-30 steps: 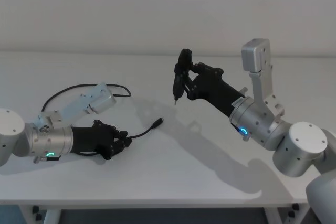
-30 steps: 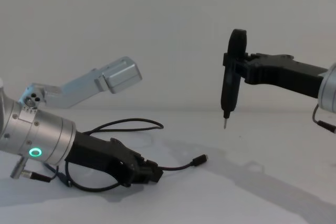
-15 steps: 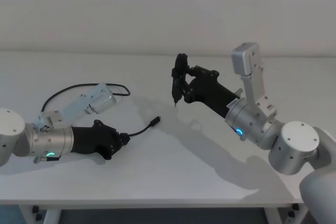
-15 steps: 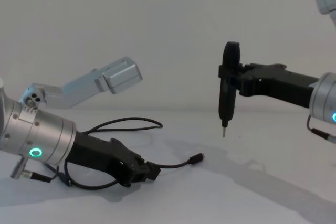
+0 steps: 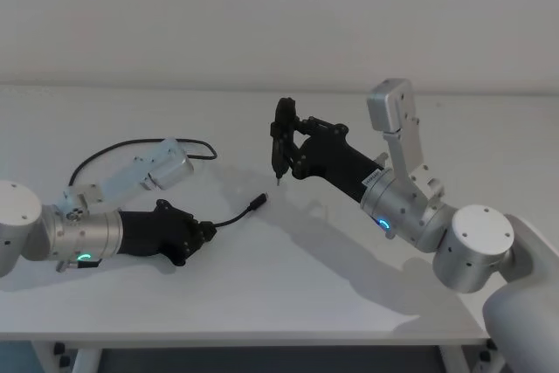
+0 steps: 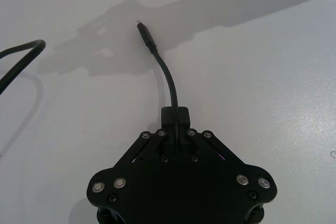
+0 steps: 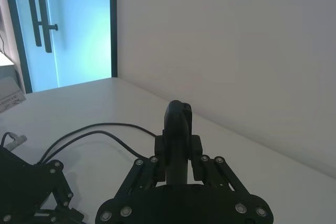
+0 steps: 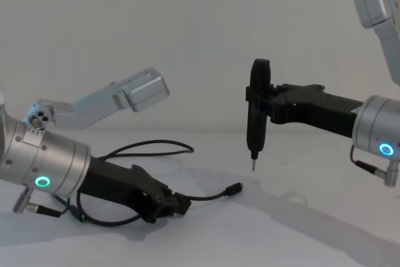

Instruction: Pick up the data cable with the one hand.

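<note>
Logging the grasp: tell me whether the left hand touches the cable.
Touching. The left wrist view shows the cable passing between the left hand's shut fingers. The right hand holds a pointed tool above the table.

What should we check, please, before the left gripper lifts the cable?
1. Left gripper shut on the cable: ok.
2. Grip sits near the plug, with a short free end ahead: ok.
3. Plug lies free on the table: ok.
4. Right gripper holds its tool above the table, tip close to the plug but apart from it: ok.
5. Loops behind the left arm free to follow: cannot tell, partly hidden.
</note>
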